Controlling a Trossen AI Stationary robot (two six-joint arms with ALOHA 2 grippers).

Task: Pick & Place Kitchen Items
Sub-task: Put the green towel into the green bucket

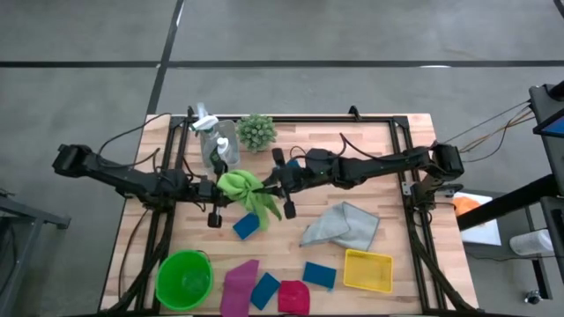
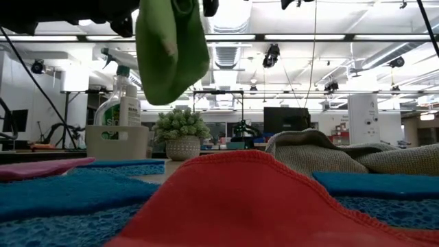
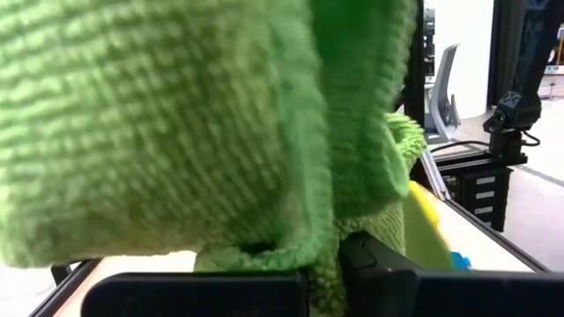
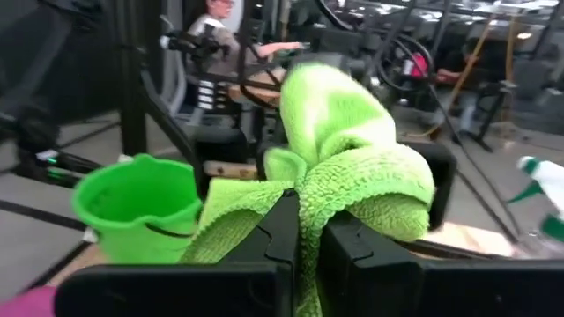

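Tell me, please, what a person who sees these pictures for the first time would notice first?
Probably the bright green cloth, held above the middle of the table between both arms: the left gripper and the right gripper are each shut on it. Next, the green bucket at the near left corner and the yellow tray toward the near right.

Green cloth (image 1: 248, 192) hangs bunched mid-frame, off the table. Grey cloth (image 1: 344, 226) lies crumpled right of centre. Blue sponges (image 1: 246, 225) sit below centre, more (image 1: 320, 275) along the bottom with the pink cloth (image 1: 238, 286) and red cloth (image 1: 294, 296).
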